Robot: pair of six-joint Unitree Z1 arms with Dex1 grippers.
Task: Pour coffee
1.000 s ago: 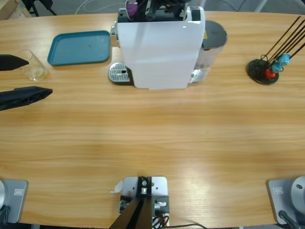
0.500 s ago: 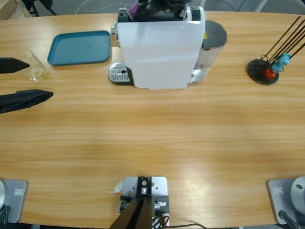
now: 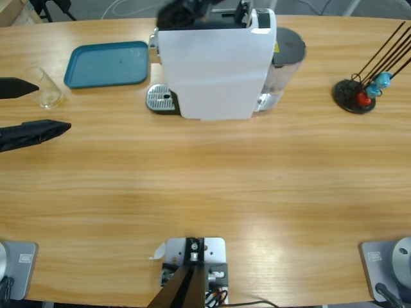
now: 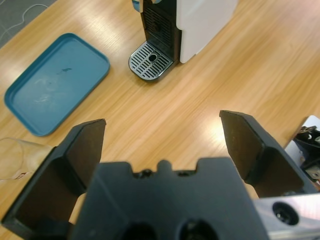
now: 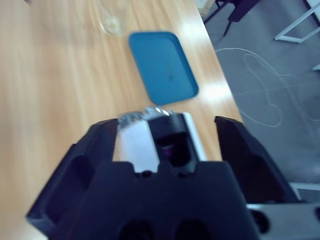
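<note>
Left pincer (image 3: 35, 106) reaches in over the left edge of the wooden surface (image 3: 212, 186). Jaws spread wide, nothing between them. In the high view one jaw tip lies just beside the glass, the other nearer the front edge; in the left wrist view both black jaws (image 4: 165, 150) frame bare wood.

Clear glass (image 3: 46, 88) stands upright near the left edge, just beside the upper jaw tip, apart from the tray. Left wrist view catches it at the lower left (image 4: 20, 157), partly behind a jaw. The coffee: cannot tell if any liquid sits in the glass; none seen anywhere else.

Teal tray (image 3: 107, 63) lies flat toward the far left corner, between glass and machine, not touching either. Faint smudges on its floor in the left wrist view (image 4: 55, 82).

White coffee machine (image 3: 215, 64) stands at the middle of the far edge. Round metal drip grate (image 3: 160, 99) juts from its base on the tray side. A grey-lidded clear tank (image 3: 282, 61) sits against its opposite side.

Right pincer (image 3: 186, 9) hovers over the machine's top, at the far edge; dark and blurred in the high view. Right wrist view shows its jaws (image 5: 165, 150) apart, empty, looking down on the machine's black capsule slot (image 5: 170, 142).

Black capsule rack (image 3: 359, 93) with thin rods stands near the right edge, a red and two blue capsules at its base.
</note>
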